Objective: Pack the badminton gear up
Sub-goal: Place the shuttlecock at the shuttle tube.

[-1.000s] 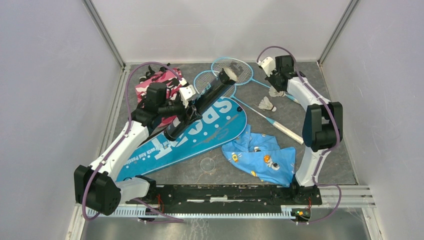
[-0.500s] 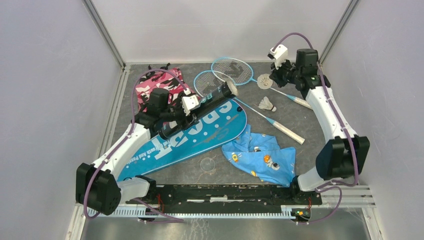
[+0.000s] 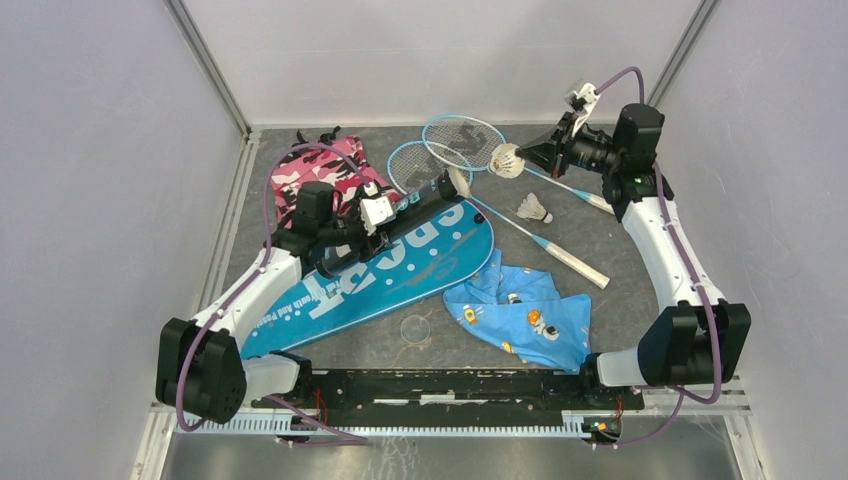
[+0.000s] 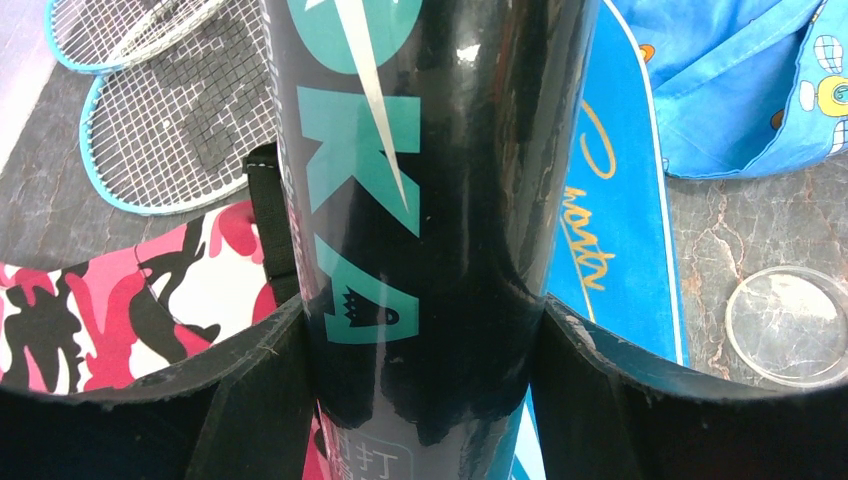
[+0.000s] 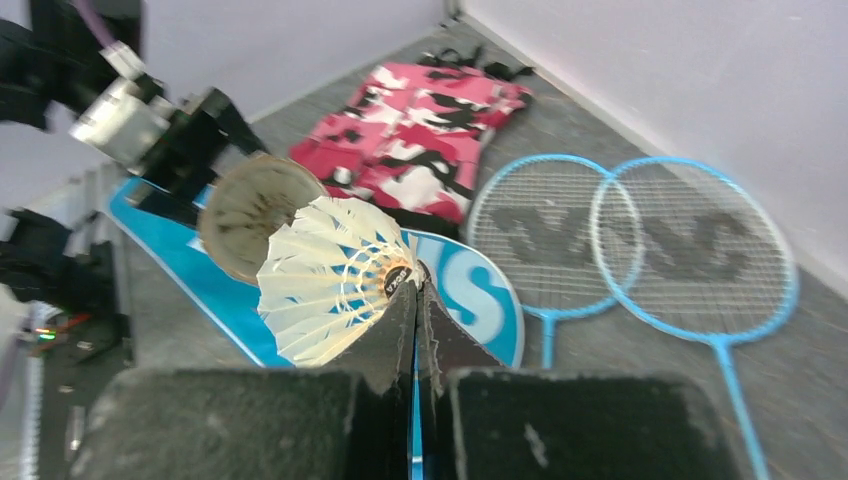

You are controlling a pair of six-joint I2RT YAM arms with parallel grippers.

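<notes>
Presently, left gripper (image 3: 383, 220): jaws spread wide and clamped across the black tube (image 3: 428, 198), one finger on each side of its body, as the left wrist view shows.
Black tube, position: held slantwise above the blue "SPORT" cover (image 3: 400, 272); its open mouth points toward the racquet heads and the right arm.
Right gripper (image 3: 527, 158): closed, fingertips pinching a white shuttlecock (image 3: 507, 159) by its feather skirt; cork end faces away from the fingers.
Held shuttlecock, position: in the air beyond the tube's mouth, near it but apart from it in the top view.
Second shuttlecock (image 3: 536, 208): lying on the table (image 3: 640, 290), between the two racquet shafts.
Racquets: two light-blue frames, far head (image 3: 463, 133) and near head (image 3: 415, 162), overlapping at the rims, flat at the back of the table.
Racquet handles: white, angled toward the right side.
"SPORT" cover, position: flat on the table, under the left arm.
Pink camouflage bag (image 3: 305, 170): back left, beside the near racquet head.
Blue cartoon cloth (image 3: 525, 318): crumpled, front right of the cover.
Clear round lid (image 3: 414, 327): on the table just beside the cover's near edge.
</notes>
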